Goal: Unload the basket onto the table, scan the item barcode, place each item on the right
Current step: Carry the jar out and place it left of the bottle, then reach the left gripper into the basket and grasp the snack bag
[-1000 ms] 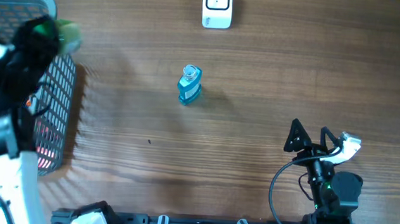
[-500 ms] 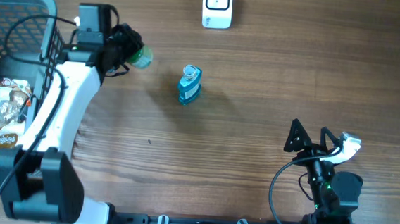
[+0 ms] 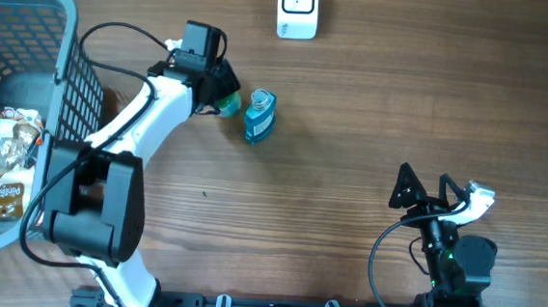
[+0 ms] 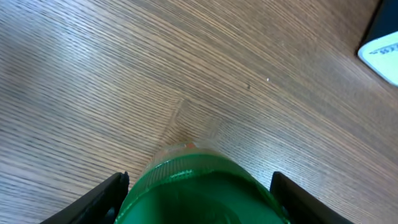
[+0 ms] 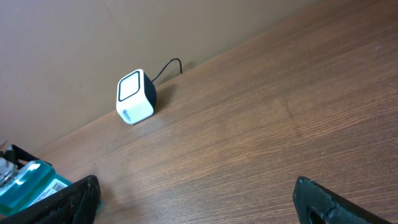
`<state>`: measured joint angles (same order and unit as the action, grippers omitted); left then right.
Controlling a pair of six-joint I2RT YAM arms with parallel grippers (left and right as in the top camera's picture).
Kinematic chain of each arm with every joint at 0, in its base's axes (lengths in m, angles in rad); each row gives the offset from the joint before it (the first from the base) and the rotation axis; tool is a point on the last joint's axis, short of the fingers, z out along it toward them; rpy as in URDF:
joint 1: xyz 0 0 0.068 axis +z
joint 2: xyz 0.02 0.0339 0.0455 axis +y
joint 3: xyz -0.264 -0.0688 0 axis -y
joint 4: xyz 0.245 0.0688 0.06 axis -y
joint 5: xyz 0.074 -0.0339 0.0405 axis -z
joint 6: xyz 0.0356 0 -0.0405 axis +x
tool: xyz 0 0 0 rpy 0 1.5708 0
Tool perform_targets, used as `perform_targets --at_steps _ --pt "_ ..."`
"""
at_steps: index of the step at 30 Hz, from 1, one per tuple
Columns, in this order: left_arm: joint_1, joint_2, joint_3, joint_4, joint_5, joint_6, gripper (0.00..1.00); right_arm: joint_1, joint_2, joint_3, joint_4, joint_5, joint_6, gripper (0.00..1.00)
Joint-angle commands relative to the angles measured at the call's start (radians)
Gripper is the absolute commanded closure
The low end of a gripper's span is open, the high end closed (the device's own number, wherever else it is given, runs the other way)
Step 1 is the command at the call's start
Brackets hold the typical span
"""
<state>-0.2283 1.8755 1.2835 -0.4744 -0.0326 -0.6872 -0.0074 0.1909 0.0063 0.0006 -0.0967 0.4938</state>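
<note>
My left gripper [image 3: 220, 98] is opening around a round green item [image 3: 229, 103] just left of a blue bottle [image 3: 259, 115] standing mid-table. In the left wrist view the green item [image 4: 199, 202] fills the whole gap between the two black fingers [image 4: 106, 196]; no barcode shows on it. The white barcode scanner [image 3: 298, 8] sits at the table's far edge and also appears as scanner [image 5: 135, 96] and scanner [image 4: 382, 50]. My right gripper [image 3: 441, 189] rests at the near right, open and with nothing in it [image 5: 196, 202].
A blue wire basket [image 3: 68, 23] stands at the left edge with snack packets [image 3: 2, 168] inside. The blue bottle [image 5: 28, 180] shows beside the right gripper's left finger. The scanner's cable runs off behind it. Bare wood lies between the bottle and the right arm.
The left arm has swung from over the basket rightward across the table with the green item, stopping right beside the blue bottle. The right arm has not moved.
</note>
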Motion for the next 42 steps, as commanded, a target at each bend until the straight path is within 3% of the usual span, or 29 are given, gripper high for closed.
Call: perform_targets --at_steps 1,8,13,17,19,21,25,28,33,42 --pt "-0.015 0.010 0.008 0.011 -0.029 -0.006 0.32 0.004 0.002 -0.001 0.007 -0.009 0.006 0.00" --pt "-0.016 0.008 0.008 0.010 -0.047 -0.005 0.24 0.004 0.002 -0.001 0.006 -0.009 0.006 0.00" --pt "-0.016 -0.068 0.050 -0.033 -0.043 -0.001 0.12 0.004 0.002 -0.001 0.006 -0.009 0.006 0.00" --pt "-0.016 -0.226 0.171 -0.183 -0.050 -0.001 0.00 0.004 0.002 -0.001 0.006 -0.009 0.006 0.00" --pt "-0.016 -0.328 0.253 -0.251 -0.103 0.003 0.00 0.004 0.002 -0.001 0.006 -0.009 0.006 0.00" --pt "0.000 -0.420 0.328 -0.291 -0.206 0.081 0.00 0.004 0.002 -0.001 0.006 -0.009 0.006 0.00" --pt "0.220 -0.514 0.377 -0.424 -0.314 0.106 0.00 0.004 0.002 -0.001 0.006 -0.010 0.007 0.00" --pt "0.534 -0.511 0.377 -0.541 -0.225 0.102 0.00 0.005 0.002 -0.001 0.006 -0.017 0.007 0.00" --pt "0.803 -0.423 0.364 -0.566 -0.117 0.102 0.00 0.004 0.002 -0.001 0.006 -0.017 0.007 0.00" --pt "0.813 -0.116 0.364 -0.541 -0.197 0.351 0.00 0.004 0.002 -0.001 0.006 -0.016 0.006 0.00"
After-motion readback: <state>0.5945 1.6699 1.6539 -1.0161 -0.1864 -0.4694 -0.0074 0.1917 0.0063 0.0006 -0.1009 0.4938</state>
